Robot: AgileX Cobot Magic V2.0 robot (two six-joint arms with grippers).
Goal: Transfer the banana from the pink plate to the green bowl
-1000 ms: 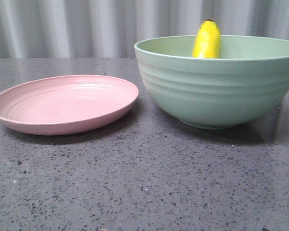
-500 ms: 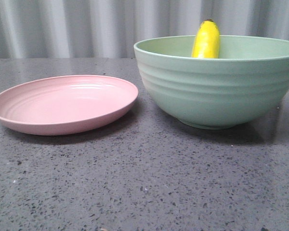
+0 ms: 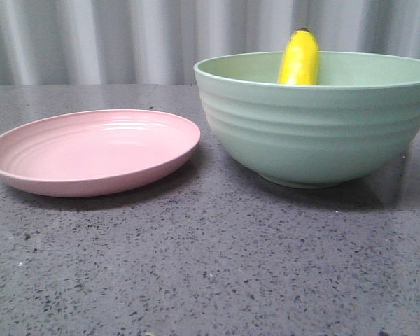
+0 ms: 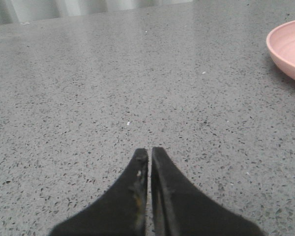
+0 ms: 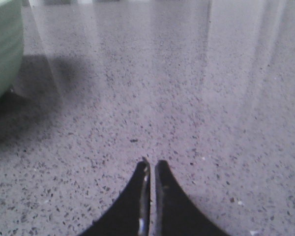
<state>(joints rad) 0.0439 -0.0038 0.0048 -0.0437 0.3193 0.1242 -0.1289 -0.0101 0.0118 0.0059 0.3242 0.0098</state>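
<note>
The yellow banana [image 3: 300, 58] stands inside the green bowl [image 3: 315, 126] at the right of the front view, its dark tip poking above the rim. The pink plate [image 3: 91, 150] lies to the left of the bowl with nothing on it. The plate's rim shows in the left wrist view [image 4: 287, 49], and the bowl's side shows in the right wrist view [image 5: 4, 49]. My left gripper [image 4: 150, 150] is shut with nothing in it, low over bare table. My right gripper [image 5: 152, 163] is shut with nothing in it, over bare table beside the bowl. Neither gripper shows in the front view.
The grey speckled table [image 3: 210, 266] runs back to a pale corrugated wall [image 3: 126, 42].
</note>
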